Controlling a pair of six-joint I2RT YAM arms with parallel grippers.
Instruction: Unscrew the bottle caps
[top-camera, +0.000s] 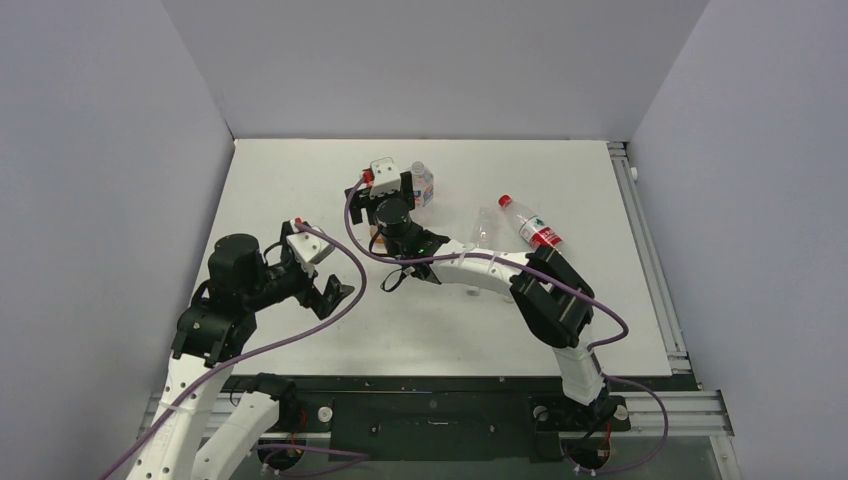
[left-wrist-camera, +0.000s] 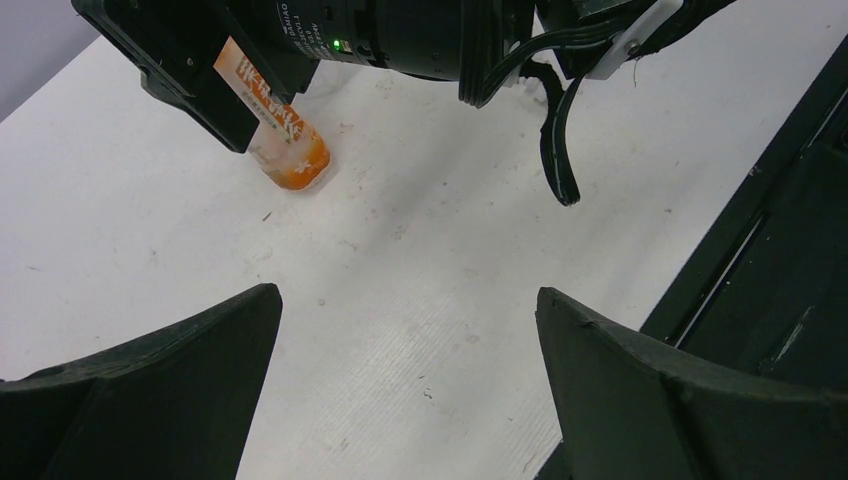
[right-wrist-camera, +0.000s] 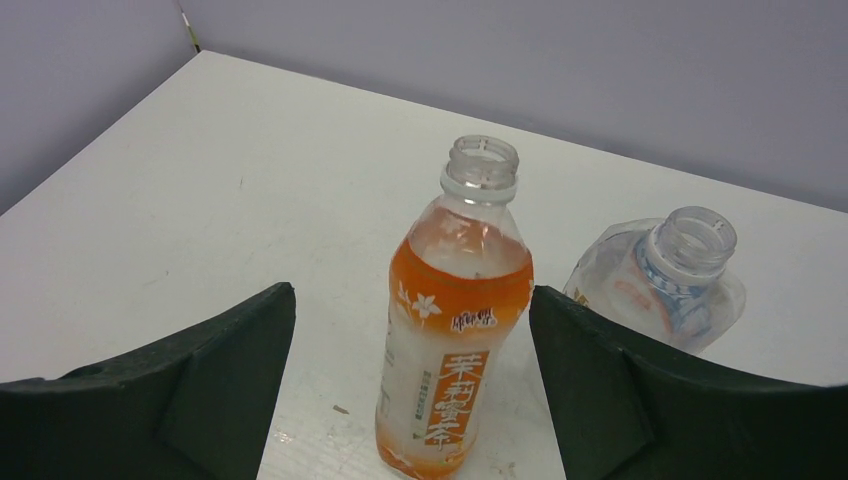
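- The red cap (top-camera: 505, 200) is a small round plastic screw cap, screwed on the neck of a clear bottle with a red label (top-camera: 535, 230) that lies on its side on the white tabletop (top-camera: 300, 200).
- In the top view the red cap is toward 2 o'clock from the tabletop's middle.
- The red cap faces between 10 and 11 o'clock. The lying bottle's long axis runs from there down to its base, between 4 and 5 o'clock.
- Just beside that bottle, at its 9 o'clock, lies a crumpled clear bottle (top-camera: 485, 225).
- The right jaws stand wide apart on either side of an upright orange tea bottle (right-wrist-camera: 455, 340) without touching it. Its long axis is vertical and its ribbed, threaded clear neck is open at the top.
- At 2 o'clock of the orange tea bottle in the right wrist view stands a dented clear bottle with a blue label (right-wrist-camera: 690, 270), its mouth also open and facing up.
- The left jaws are wide apart above bare, lightly scuffed tabletop, gripping nothing.
- No whitish cap can be made out.
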